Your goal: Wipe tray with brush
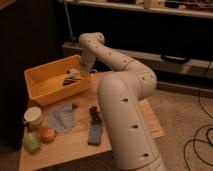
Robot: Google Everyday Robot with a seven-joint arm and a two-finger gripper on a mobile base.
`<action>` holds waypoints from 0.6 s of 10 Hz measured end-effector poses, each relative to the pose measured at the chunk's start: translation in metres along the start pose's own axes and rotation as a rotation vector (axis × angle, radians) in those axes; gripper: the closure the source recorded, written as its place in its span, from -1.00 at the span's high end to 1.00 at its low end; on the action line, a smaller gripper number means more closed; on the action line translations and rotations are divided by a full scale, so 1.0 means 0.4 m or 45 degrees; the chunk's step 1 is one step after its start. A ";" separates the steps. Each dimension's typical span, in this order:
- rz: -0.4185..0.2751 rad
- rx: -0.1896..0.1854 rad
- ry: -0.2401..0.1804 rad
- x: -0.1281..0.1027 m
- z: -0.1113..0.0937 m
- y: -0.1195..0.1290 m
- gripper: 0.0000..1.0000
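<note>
The orange-yellow tray [46, 85] sits on the left part of a wooden table. Inside it, at its right end, lies the brush [71, 78], a small tool with a whitish part and a black end. My gripper [81, 71] hangs over the tray's right end, right at the brush; the arm arches down to it from above. The gripper's body hides whether it is touching the brush.
On the table [148, 119] in front of the tray lie a pale blue cloth [62, 118], a blue-grey block [95, 134] with a dark brown tuft, a white cup [34, 116], an orange fruit [47, 134] and a green object [31, 143]. A dark shelf unit stands behind.
</note>
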 end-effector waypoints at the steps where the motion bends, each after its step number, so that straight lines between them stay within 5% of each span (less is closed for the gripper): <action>1: -0.007 0.003 -0.019 -0.050 0.008 -0.005 -1.00; 6: -0.098 -0.020 -0.145 -0.202 0.011 0.052 -1.00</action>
